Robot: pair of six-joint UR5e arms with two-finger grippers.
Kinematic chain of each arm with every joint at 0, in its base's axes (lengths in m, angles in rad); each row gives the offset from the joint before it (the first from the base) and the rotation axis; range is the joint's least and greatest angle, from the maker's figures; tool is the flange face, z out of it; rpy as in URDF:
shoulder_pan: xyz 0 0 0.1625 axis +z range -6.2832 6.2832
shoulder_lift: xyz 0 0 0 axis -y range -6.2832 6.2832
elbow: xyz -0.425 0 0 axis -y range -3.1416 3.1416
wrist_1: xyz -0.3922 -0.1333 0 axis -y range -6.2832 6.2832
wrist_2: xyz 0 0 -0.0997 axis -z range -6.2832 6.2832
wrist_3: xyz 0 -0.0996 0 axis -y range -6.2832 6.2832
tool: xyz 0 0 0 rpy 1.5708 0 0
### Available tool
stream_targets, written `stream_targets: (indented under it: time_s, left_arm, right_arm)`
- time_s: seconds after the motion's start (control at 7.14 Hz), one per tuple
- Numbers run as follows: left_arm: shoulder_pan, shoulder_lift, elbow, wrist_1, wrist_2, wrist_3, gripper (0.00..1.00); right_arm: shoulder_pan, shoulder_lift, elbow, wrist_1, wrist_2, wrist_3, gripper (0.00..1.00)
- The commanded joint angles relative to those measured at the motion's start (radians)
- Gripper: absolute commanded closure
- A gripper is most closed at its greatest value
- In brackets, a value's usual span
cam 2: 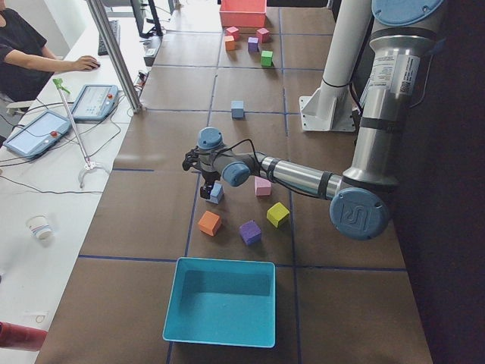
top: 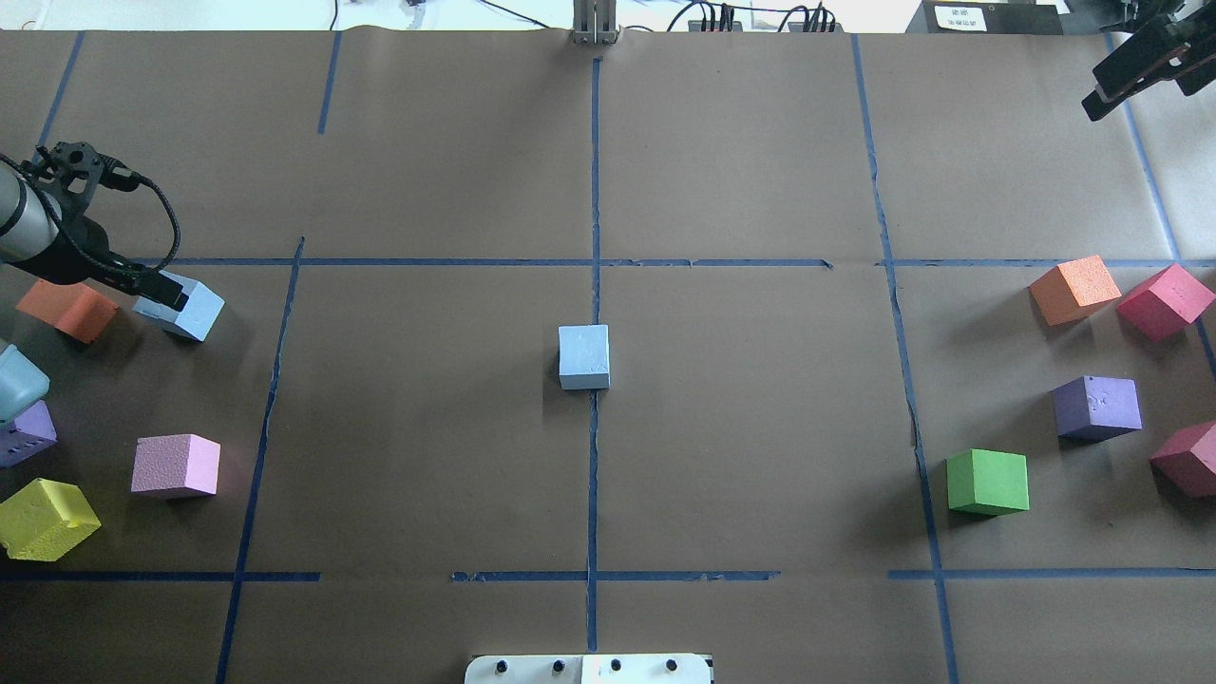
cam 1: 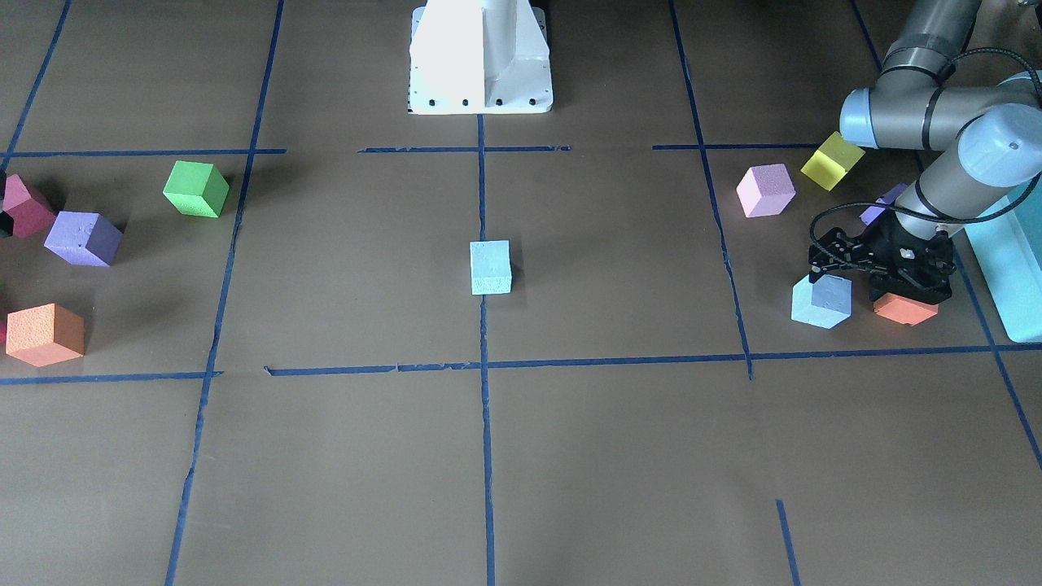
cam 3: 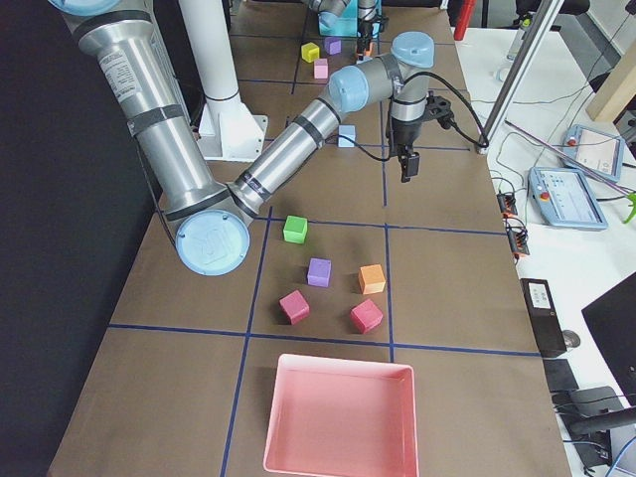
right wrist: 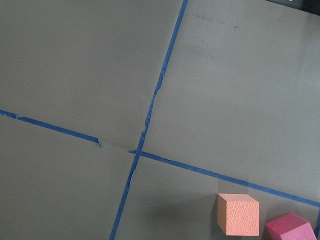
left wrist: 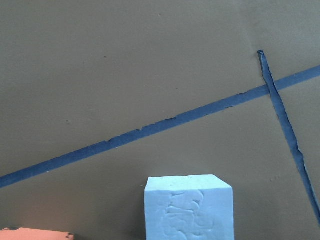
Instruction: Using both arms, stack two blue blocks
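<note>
At the counter's left end, the left arm reaches out low and almost level from its upright column. Its wrist is bent downward, which puts the left end effector above the first blue block. Its fingers are wide open and do not yet touch the cube. This pale sky-blue foam cube rests on the counter, turned askew to the tape lines, and its top is faintly creased. An orange block lies just beside it toward the left edge. A pink block and a yellow block sit nearer the robot's edge. Wide brown paper separates this cluster from the second blue block, which stands alone at the counter's middle on the long tape line, square to it. More open paper runs on to a green block and other cubes near the right end. Over the far right corner the right arm stretches out long. The right end effector hangs well above the counter, fingers apart and holding nothing.
</note>
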Motion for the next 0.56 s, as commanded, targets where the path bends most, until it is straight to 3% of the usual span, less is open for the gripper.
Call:
stream_targets:
  time_s: [0.0, 0.42]
  left_arm:
    - [0.006, -0.021, 0.041, -0.001, 0.0, -0.001, 0.0]
    - [0.038, -0.041, 0.085, -0.001, 0.0, -0.009, 0.0]
  right_arm:
    - [0.003, -0.015, 0.0, 0.004, 0.001, -0.005, 0.0]
    - [0.004, -0.017, 0.001, 0.004, 0.001, -0.005, 0.0]
